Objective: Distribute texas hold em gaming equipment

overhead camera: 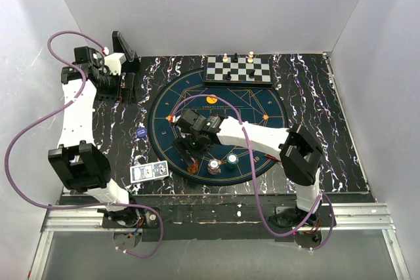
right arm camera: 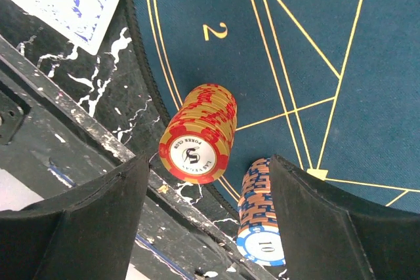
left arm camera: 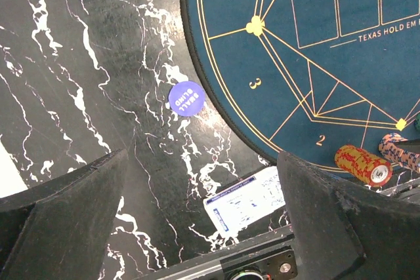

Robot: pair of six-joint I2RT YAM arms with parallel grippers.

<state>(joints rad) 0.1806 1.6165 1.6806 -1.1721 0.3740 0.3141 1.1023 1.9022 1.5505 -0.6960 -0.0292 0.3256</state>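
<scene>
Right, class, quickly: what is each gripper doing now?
Left gripper: open, holding nothing, above the bare marble left of the mat.
Right gripper: open, holding nothing, over the orange-and-red chip stack.

Both grippers spread wide, holding nothing

The left arm (overhead camera: 77, 119) stretches away from its base, its wrist folded at the far left, well left of the round mat (overhead camera: 220, 122); the left gripper (left arm camera: 200, 227) has its jaws apart. The right arm (overhead camera: 262, 137) reaches left over the mat's near part, and the right gripper (right arm camera: 207, 227) likewise gapes, empty.
</scene>
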